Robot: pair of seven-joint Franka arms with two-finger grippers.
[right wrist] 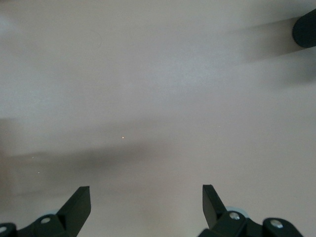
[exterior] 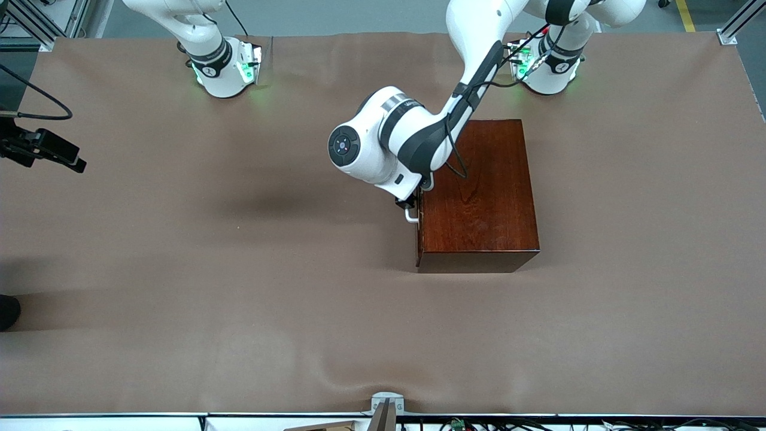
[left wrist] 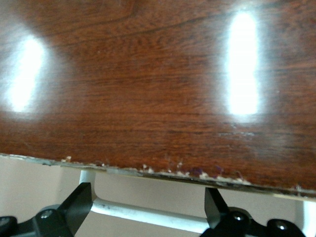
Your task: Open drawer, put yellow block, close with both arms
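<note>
The left claw (exterior: 408, 206) sits just right of centre in the front view, at the white bar handle (exterior: 410, 215) on the box's end face that looks toward the right arm's end of the desk; in the left wrist view its two black fingers (left wrist: 79, 201) stand spread apart on either side of the handle (left wrist: 148, 213), not pinching it. The drawer (exterior: 419, 230) looks pushed in, its front flush with the dark reddish-brown wooden box (exterior: 479, 191), whose chipped top edge (left wrist: 163, 170) runs straight across the lower part of the left wrist view. The right claw (right wrist: 146, 200) shows at the left edge of the front view and in the right wrist view, open over bare desk (right wrist: 158, 98), while its arm waits with its base (exterior: 224, 69) at the upper left of the front view. Open brown desk (exterior: 239, 311) spreads across the whole lower half and left half of the front view, so the drawer front has free room ahead of it. The yellow block cannot be seen in any view. No readable writing shows. The right claw (exterior: 42, 149) juts in at the left edge, and a grey bracket (exterior: 386, 407) sits at the bottom edge, both well apart from the box.
</note>
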